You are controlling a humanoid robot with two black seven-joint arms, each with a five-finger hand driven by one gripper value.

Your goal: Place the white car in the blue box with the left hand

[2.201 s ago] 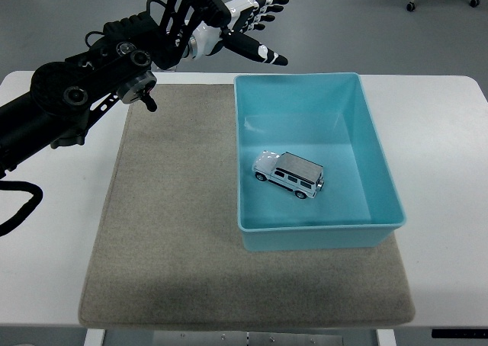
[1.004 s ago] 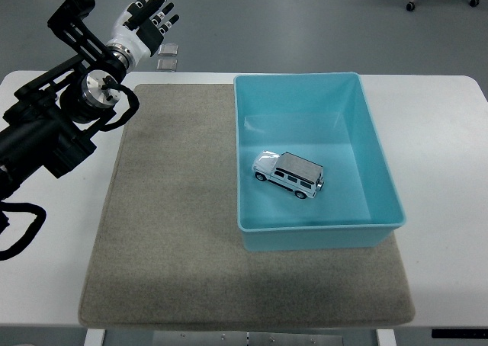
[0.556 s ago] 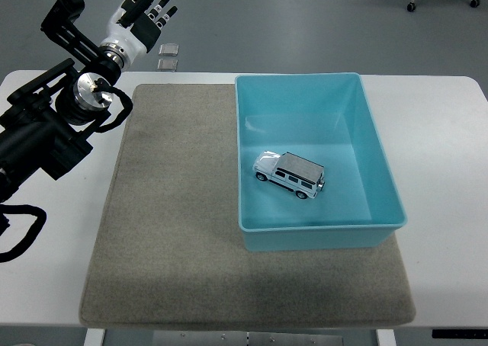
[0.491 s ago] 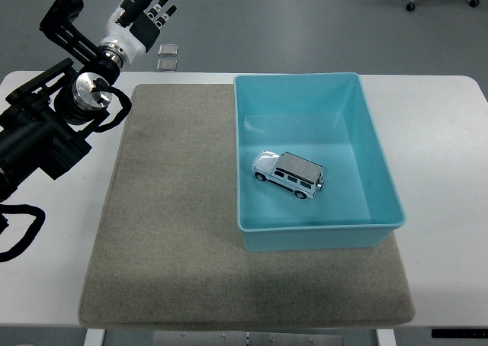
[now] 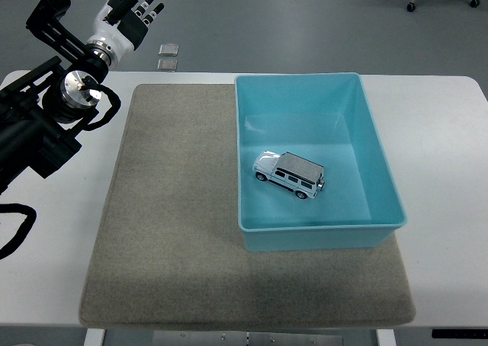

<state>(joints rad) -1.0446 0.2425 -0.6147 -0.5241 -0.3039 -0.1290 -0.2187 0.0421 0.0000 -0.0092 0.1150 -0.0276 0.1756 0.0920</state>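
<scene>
Inside blue box (image 5: 380, 180), on its floor, white car (image 5: 289, 174) sits upright on wheels; placement judged done

Left hand (image 5: 128, 11) raised at far-left corner, well apart from box, fingers spread, holding nothing

Next: only park arm off surface (image 5: 450, 132)

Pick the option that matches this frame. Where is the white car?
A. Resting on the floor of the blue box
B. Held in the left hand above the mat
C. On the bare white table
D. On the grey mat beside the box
A. The white car sits on the floor of the blue box, while the left hand is up at the far left, fingers spread and empty.
</scene>
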